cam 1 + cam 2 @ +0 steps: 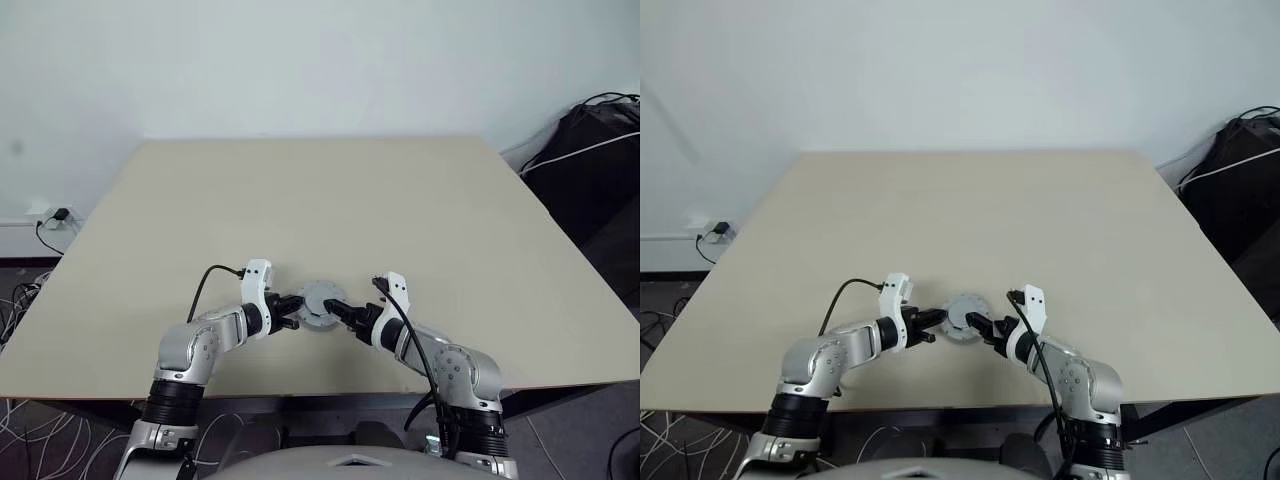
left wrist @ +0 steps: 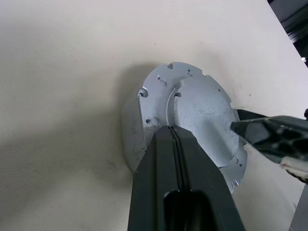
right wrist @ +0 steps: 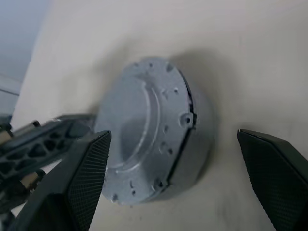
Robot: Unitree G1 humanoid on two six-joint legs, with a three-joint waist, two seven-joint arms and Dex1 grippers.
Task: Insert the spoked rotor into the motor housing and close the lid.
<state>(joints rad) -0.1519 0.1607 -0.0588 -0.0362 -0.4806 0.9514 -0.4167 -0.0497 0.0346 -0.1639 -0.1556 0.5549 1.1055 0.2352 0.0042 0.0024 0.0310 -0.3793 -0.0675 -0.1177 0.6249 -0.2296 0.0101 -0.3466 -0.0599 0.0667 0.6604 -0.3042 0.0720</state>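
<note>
The lid [image 1: 321,298], a dull grey disc with a raised centre, sits on the round motor housing [image 3: 195,154] near the table's front edge, tilted slightly as the wrist views show it. The spoked rotor is hidden. My left gripper [image 1: 297,305] is shut, and its joined fingertips [image 2: 171,132] rest on the lid's [image 2: 202,108] top face from the left. My right gripper [image 1: 340,312] is open on the right side. Its two fingers [image 3: 91,163] stand either side of the lid [image 3: 139,125] and housing without touching them.
The beige table [image 1: 320,200] stretches far ahead and to both sides; its front edge is just below the grippers. A wall socket with cables [image 1: 55,215] is low on the wall at left. A black bag with cables [image 1: 600,150] lies beyond the table's right corner.
</note>
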